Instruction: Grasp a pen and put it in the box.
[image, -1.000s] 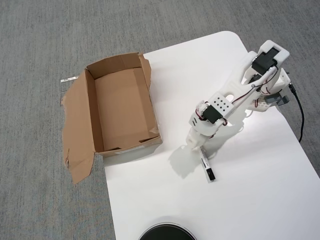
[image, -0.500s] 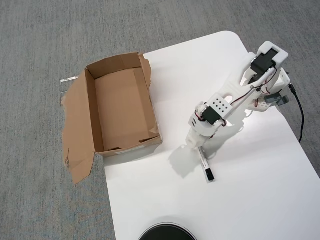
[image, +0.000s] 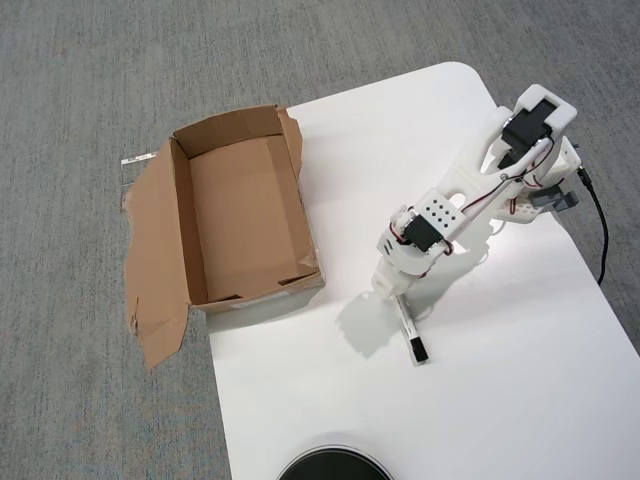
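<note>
The pen (image: 411, 332), white with a black end, lies at a slant on the white table (image: 500, 380), just below my gripper (image: 399, 294) in the overhead view. Its upper end runs in under the white gripper, which appears shut on it; the fingertips are hidden beneath the wrist. Its black lower end is down near the table. To the left stands the box (image: 180, 215), brown cardboard, open at the top, nothing showing inside, one torn flap sticking out over the carpet. Roughly a hand's width of table separates gripper and box.
The box sits at the table's left edge, partly over the grey carpet (image: 80, 80). A dark round object (image: 335, 466) pokes in at the bottom edge. A black cable (image: 601, 232) runs down from the arm's base at the right.
The gripper has moved down slightly. The pen's black end has hardly moved. The box has not moved.
</note>
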